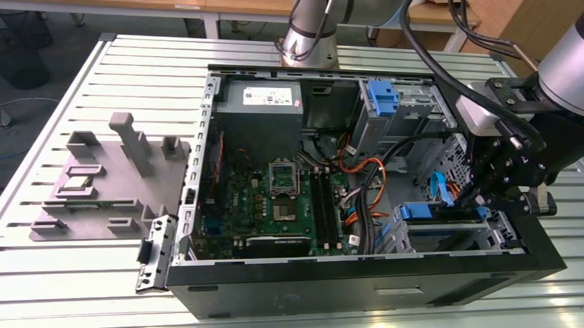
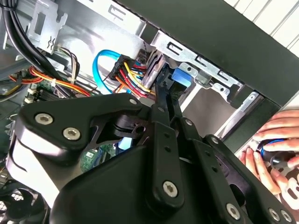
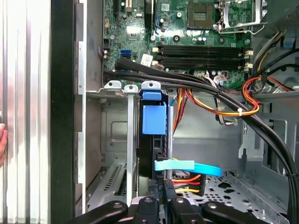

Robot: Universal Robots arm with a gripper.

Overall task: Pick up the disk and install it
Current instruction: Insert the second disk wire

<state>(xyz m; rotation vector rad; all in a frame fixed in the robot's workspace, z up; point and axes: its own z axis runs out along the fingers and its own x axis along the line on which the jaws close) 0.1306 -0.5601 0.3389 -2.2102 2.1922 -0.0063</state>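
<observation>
Disk point(image 3: 158, 154) sits beside the empty gripper point(image 3: 161, 189) fingers, in the drive bay point(image 3: 117, 140) at the case's point(image 1: 365, 287) front corner, blue rail showing.

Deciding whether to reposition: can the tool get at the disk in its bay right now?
Probably yes: the tool sits right at the disk's edge in the open drive bay, with nothing between them. A light blue cable passes close by.
</observation>
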